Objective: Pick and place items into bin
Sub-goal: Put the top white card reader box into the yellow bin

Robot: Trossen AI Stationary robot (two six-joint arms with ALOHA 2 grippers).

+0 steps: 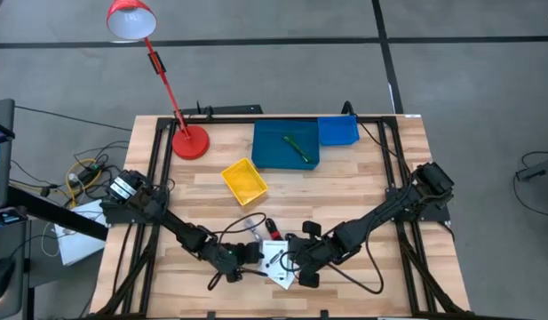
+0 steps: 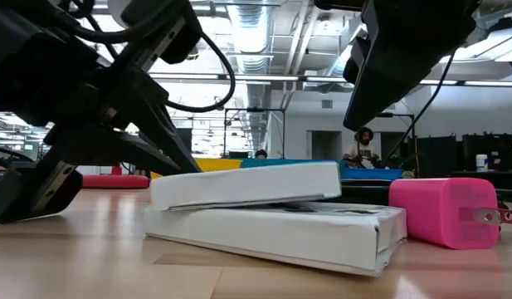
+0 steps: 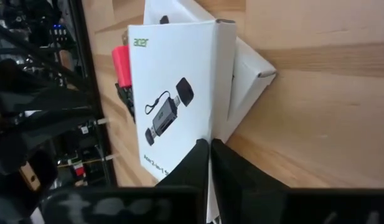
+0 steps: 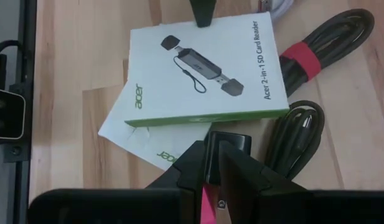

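Observation:
Two white card-reader boxes lie stacked near the table's near edge. The upper box (image 3: pixel 173 93) (image 4: pixel 207 68) rests tilted on the lower box (image 2: pixel 280 232) (image 4: pixel 148 140). My left gripper (image 3: pixel 210 152) (image 1: pixel 245 258) is shut against the upper box. My right gripper (image 4: pixel 215 149) (image 1: pixel 300 258) is slightly open and hangs above a pink plug adapter (image 2: pixel 442 212), which sits on the table beside the boxes. Black cable bundles (image 4: pixel 322 43) lie past the boxes. A red piece (image 3: pixel 121 65) lies beyond them. A green pen (image 1: pixel 297 147) lies in the big blue bin (image 1: pixel 266 156). My left gripper touches the upper white box at one end, with nothing pinched between the two fingers. In the low view the fingers (image 2: pixel 160 137) slant down onto that end. The box lies tilted, its underside still on the lower box.
A small yellow bin (image 1: pixel 244 180) and a small blue bin (image 1: pixel 337 131) stand by the big bin at the far side. A red desk lamp's base (image 1: pixel 190 142) sits far left. Bare wood lies between the boxes and the bins. People show in the room behind.

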